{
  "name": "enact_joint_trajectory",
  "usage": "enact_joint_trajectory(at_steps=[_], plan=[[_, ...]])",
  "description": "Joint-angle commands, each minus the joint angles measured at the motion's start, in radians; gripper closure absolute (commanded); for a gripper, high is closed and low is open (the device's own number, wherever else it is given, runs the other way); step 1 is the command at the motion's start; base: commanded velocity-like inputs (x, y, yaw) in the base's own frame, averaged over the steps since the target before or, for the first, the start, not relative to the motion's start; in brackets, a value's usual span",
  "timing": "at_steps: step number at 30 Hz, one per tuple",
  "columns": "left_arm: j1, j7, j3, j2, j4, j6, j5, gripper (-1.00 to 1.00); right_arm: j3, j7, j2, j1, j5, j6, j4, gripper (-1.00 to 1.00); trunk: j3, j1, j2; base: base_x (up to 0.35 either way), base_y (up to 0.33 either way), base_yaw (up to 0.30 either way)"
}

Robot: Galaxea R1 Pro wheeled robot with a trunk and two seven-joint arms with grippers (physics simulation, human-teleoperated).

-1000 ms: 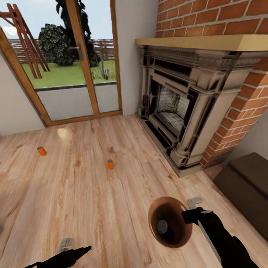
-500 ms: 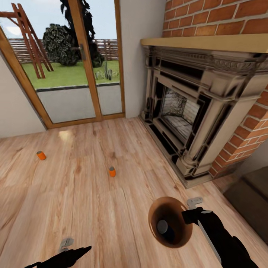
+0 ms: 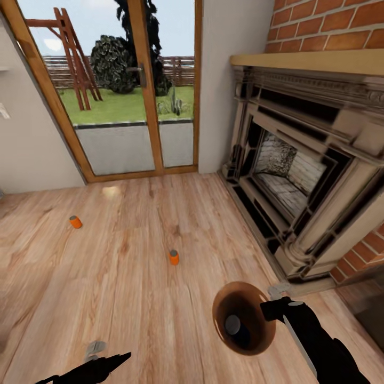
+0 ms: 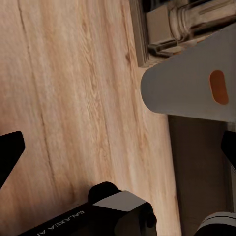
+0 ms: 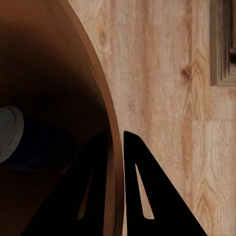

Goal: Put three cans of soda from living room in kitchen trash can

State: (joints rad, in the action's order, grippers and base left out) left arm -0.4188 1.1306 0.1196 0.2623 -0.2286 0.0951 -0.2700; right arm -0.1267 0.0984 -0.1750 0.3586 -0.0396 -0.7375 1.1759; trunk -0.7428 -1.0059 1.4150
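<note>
A: Near end first. Robot's right gripper [image 3: 268, 309] at about 5 o'clock in the head view, fingers [image 5: 142, 196] pinched narrow on the rim of the tash can [image 3: 261, 341], one inside and one outside the wall. Blue can of soda [image 3: 234, 326] already lies in it, grey top showing.

B: Left side?

A: Left gripper [image 3: 114, 360] low at 7 o'clock, carrying nothing; cannot tell how wide its fingers stand.

B: Step in hand?

A: Judging by the layout, the robot carries the bin to the cans: one in, two to go. Nearer orange can [image 3: 174, 257] stands upright on the floor [image 3: 133, 298] toward 12 o'clock, well apart from the bin. Farther orange can [image 3: 76, 222] at 10 o'clock, tilted or upright unclear. Fireplace [image 3: 298, 181] at 2 o'clock, glass door [image 3: 133, 90] beyond.

B: Next move?

A: Probably roll up to the nearer can, reach down with the left arm, keep the bin level.
</note>
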Motion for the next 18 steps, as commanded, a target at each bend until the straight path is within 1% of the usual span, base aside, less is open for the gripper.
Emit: enact_joint_trajectory(at_steps=[1, 4, 7, 11, 18], plan=[[0.0, 0.0, 0.0, 0.0, 0.0, 0.0, 0.0, -1.0, 0.0, 0.006, 0.0, 0.0, 0.009, 0.0, 0.0, 1.0, 0.0, 0.0, 0.0, 0.346, 0.0, 0.283], [0.0, 0.0, 0.0, 0.0, 0.0, 0.0, 0.0, -1.0, 0.0, 0.006, 0.0, 0.0, 0.009, 0.0, 0.0, 1.0, 0.0, 0.0, 0.0, 0.346, 0.016, 0.261], [0.0, 0.0, 0.0, 0.0, 0.0, -0.001, 0.0, -1.0, 0.0, 0.006, 0.0, 0.0, 0.009, 0.0, 0.0, 1.0, 0.0, 0.0, 0.0, 0.346, 0.035, 0.143], [0.0, 0.0, 0.0, 0.0, 0.0, -0.001, 0.0, -1.0, 0.0, 0.007, 0.0, 0.0, 0.009, 0.0, 0.0, 1.0, 0.0, 0.0, 0.0, 0.346, 0.01, 0.047], [0.0, 0.0, 0.0, 0.0, 0.0, -0.001, 0.0, -1.0, 0.001, 0.007, 0.0, 0.0, 0.009, 0.0, -0.001, 1.0, 0.0, 0.0, 0.0, 0.346, -0.065, 0.007]])
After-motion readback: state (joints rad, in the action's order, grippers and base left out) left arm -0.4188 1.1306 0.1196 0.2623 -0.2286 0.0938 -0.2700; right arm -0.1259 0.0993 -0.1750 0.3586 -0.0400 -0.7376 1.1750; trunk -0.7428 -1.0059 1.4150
